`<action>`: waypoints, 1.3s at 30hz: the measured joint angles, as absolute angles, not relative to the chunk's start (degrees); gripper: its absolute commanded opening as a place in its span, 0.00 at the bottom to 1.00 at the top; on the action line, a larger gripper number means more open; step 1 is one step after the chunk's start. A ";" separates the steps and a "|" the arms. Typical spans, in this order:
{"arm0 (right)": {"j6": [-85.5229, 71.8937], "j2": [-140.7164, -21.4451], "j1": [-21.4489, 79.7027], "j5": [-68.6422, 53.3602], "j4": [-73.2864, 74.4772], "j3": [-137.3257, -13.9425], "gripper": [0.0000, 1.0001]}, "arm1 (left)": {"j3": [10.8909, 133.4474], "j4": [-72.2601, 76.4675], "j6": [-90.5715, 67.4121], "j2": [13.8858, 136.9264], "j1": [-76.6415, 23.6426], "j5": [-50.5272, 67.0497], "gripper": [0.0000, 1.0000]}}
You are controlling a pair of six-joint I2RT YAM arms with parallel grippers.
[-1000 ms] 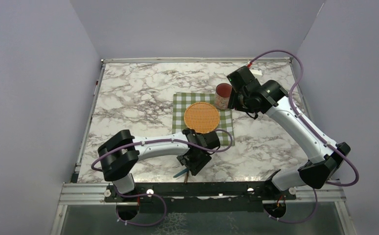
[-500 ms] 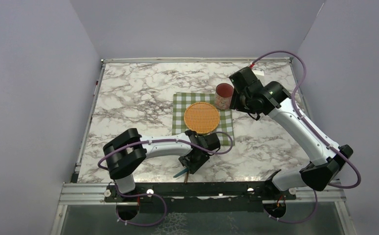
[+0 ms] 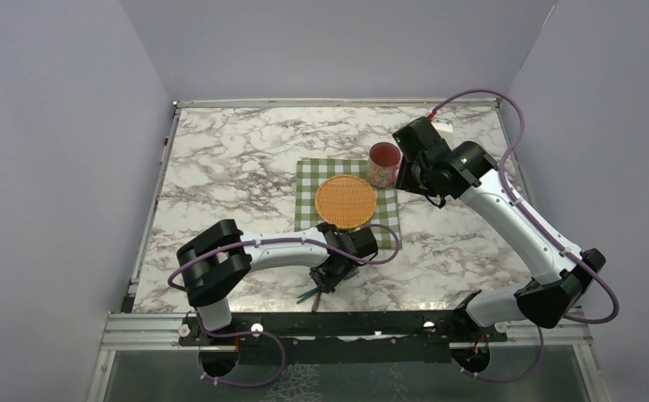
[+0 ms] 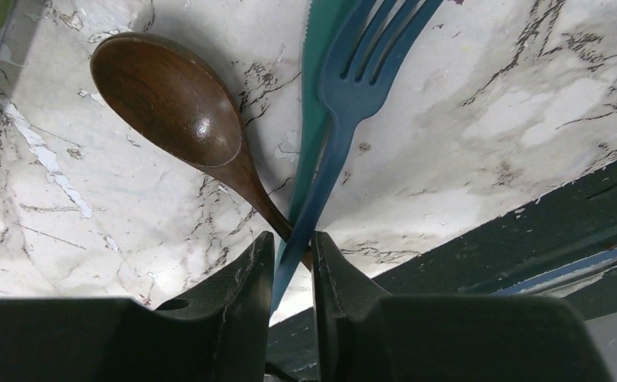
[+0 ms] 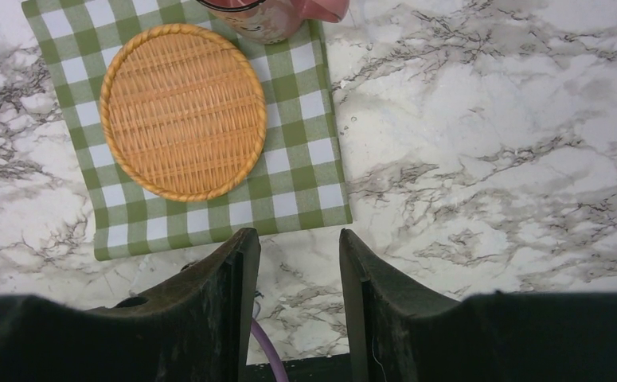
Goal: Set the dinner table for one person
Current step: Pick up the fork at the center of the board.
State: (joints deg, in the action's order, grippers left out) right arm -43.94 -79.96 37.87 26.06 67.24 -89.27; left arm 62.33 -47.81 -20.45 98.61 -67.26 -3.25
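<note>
Three pieces of cutlery lie bunched on the dinner table (image 3: 220, 167), close to its near edge and the dark metal frame (image 4: 528, 231): a wooden spoon (image 4: 169, 95), a teal knife (image 4: 311, 143) and a blue fork (image 4: 369, 72). The fork rests on top of the knife. The spoon lies bowl-up beside them, its handle slanting in to meet theirs.

The left gripper (image 4: 293, 239) is low over this bunch. Its fingers (image 4: 241, 294) are drawn close together and are still closing around the fork's handle; the end of the spoon's handle sits right at the same narrow gap.

Farther back, near the middle of the marble top, a green-and-white checked cloth (image 3: 308, 176) lies flat. A round wicker plate (image 3: 346, 201) sits on it, and a reddish cup (image 3: 383, 164) stands upright at its far right corner.

The right gripper (image 5: 298, 239) hangs above the table just beside the cup, its fingers spread with nothing between them. Its wrist view looks down on the plate, the cloth and bare marble.
</note>
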 measured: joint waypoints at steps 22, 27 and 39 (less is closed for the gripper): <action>-43.99 -79.96 37.87 25.91 66.24 -87.90 0.44 | 65.73 -51.13 -22.81 96.23 -67.26 -3.60 0.12; -43.99 -79.94 37.87 25.85 65.63 -87.85 0.44 | 65.91 -51.48 -23.18 95.94 -67.26 -3.57 0.12; -44.16 -79.05 37.87 25.87 65.65 -86.76 0.43 | 64.90 -49.65 -22.87 100.47 -67.26 -3.03 0.11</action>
